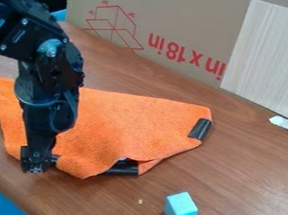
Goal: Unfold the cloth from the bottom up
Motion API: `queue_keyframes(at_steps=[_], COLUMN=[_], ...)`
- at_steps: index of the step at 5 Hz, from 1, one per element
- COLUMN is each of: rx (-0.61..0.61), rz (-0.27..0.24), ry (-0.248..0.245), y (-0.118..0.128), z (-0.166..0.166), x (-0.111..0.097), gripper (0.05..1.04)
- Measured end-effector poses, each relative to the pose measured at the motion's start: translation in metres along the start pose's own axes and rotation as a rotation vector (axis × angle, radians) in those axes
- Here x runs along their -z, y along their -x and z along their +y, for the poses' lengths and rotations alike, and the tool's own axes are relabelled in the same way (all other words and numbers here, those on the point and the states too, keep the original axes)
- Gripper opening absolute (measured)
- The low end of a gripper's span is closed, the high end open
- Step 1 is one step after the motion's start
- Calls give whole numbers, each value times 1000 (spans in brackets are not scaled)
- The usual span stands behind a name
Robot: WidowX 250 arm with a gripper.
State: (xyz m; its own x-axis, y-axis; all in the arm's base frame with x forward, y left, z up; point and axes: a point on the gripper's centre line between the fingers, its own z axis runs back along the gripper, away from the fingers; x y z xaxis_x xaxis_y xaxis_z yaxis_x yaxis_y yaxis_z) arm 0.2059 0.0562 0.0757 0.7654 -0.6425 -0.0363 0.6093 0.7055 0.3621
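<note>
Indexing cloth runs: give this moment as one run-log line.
gripper at near-left edge of orange cloth | cloth partly folded, rumpled | light-blue block on table

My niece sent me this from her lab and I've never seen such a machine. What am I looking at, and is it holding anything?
There is one picture, from a fixed camera looking down at a slant. The machine is a black robot arm, entering at the upper left; its claw hangs at the bottom, like a hand.

On the brown wooden table lies an orange cloth, partly folded, with dark patches at its right corner and near edge. The claw is right at the cloth's near edge, towards the left; I cannot tell whether it grips the cloth. A light-blue block sits nearer the camera, to the right. Behind stand printed cardboard and a pale panel.
</note>
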Motion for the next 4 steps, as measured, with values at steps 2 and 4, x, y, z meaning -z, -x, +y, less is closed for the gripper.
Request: queue_keyframes(at_steps=[2, 4], rx=[25, -9], rz=[28, 23], ry=[-18, -32], y=[-4, -7], z=[-10, -11], x=[13, 15], gripper=[999, 778])
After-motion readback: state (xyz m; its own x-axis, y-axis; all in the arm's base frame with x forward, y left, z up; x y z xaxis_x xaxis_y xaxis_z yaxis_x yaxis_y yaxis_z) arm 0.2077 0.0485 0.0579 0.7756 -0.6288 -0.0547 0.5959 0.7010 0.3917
